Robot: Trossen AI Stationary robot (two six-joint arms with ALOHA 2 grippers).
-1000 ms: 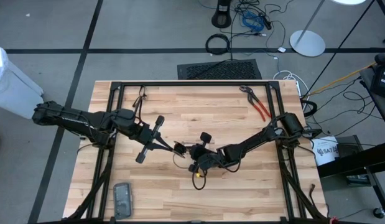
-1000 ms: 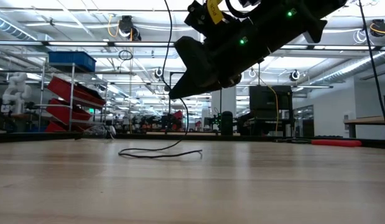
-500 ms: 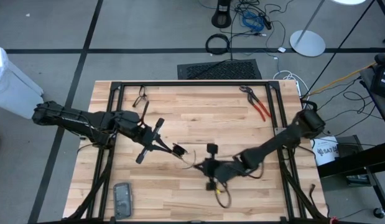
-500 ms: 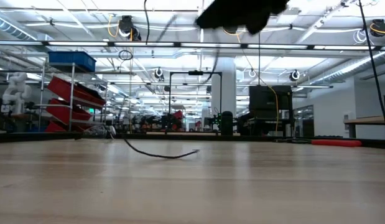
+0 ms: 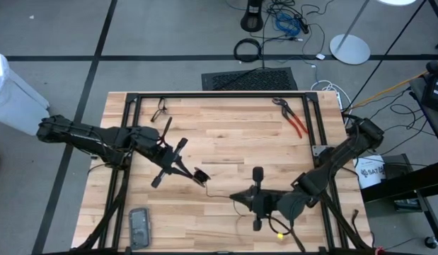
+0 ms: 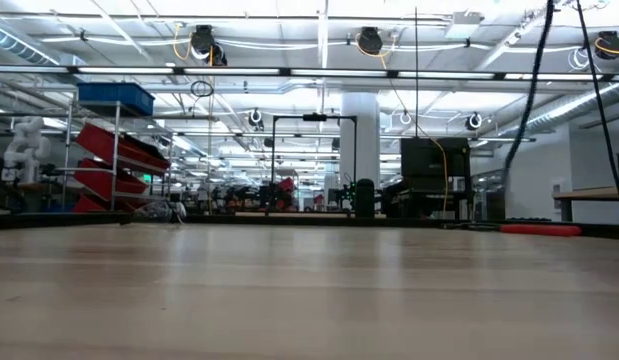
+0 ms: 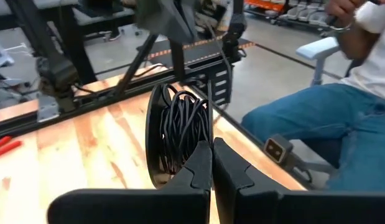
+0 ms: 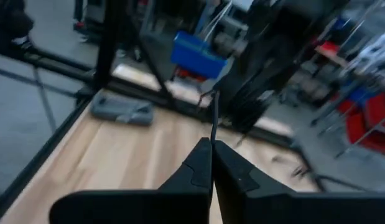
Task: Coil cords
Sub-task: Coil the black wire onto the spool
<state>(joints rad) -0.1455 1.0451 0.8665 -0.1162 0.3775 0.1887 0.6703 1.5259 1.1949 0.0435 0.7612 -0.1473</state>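
Two tools clamp a spool and its cord [image 5: 220, 193]: left tool [image 5: 202, 176] shut on the spool's rim, right tool [image 5: 236, 197] on the cord. Thin and limp, it likely sags; best gripped near its ends.

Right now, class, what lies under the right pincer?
Under the right pincer, shut on the cord, only bare wooden table shows. The cord runs to the spool in the left pincer. What the arm itself covers cannot be seen.
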